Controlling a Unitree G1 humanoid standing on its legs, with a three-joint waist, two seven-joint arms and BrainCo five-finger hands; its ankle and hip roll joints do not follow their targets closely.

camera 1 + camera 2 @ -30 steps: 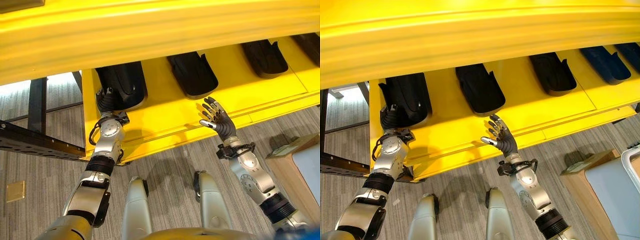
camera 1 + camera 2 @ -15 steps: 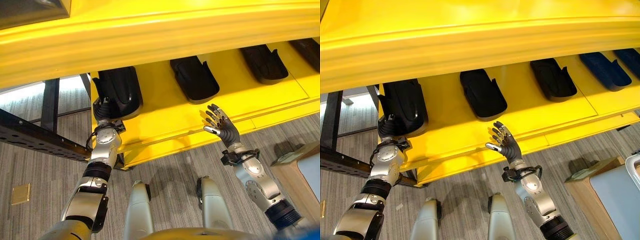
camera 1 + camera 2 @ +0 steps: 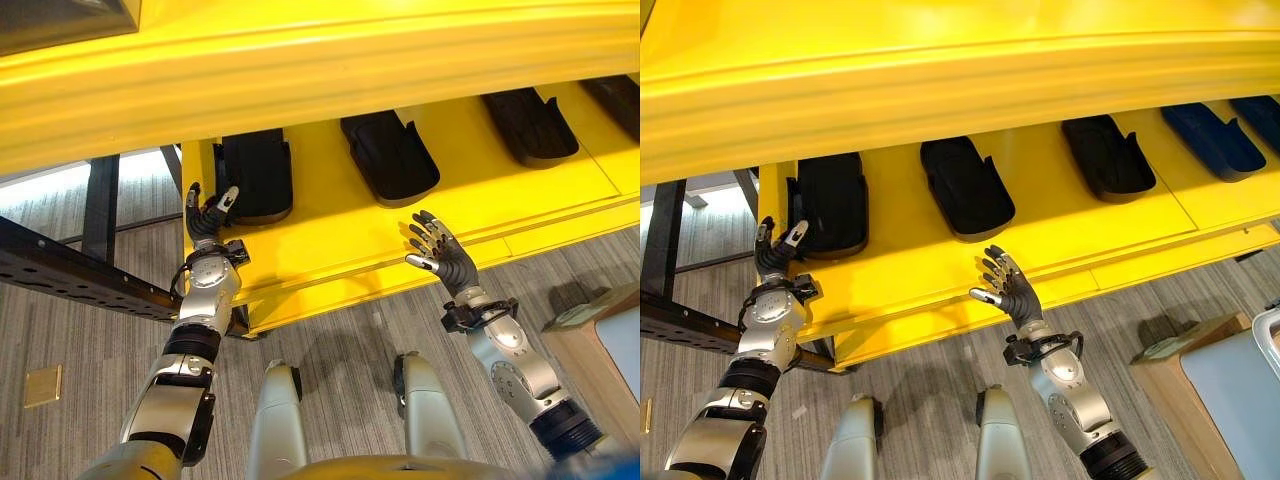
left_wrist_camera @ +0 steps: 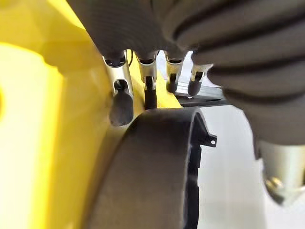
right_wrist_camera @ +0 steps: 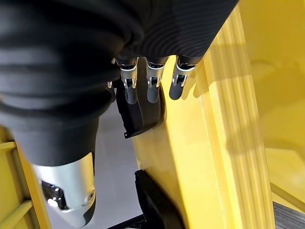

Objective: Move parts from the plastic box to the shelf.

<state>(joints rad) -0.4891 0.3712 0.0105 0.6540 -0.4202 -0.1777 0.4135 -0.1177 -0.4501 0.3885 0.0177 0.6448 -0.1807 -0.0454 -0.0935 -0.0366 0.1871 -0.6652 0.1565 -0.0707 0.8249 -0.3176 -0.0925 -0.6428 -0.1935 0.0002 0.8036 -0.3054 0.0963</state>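
Lying on yellow shelf [image 3: 1040,240], three black parts [image 3: 965,188], both hands open

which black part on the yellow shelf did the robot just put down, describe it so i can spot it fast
Look at the lower level of the yellow shelf, where a row of black parts lies. It is the black part at the left end, just beyond the open left robot hand. Unlike its neighbours, it sits by the shelf's left edge with a hand right in front of it; the right robot hand hovers open farther along.

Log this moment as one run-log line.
left robot hand: open, just off leftmost black moulded plastic part | part: lying on yellow metal shelf | right robot hand: open, idle at shelf front
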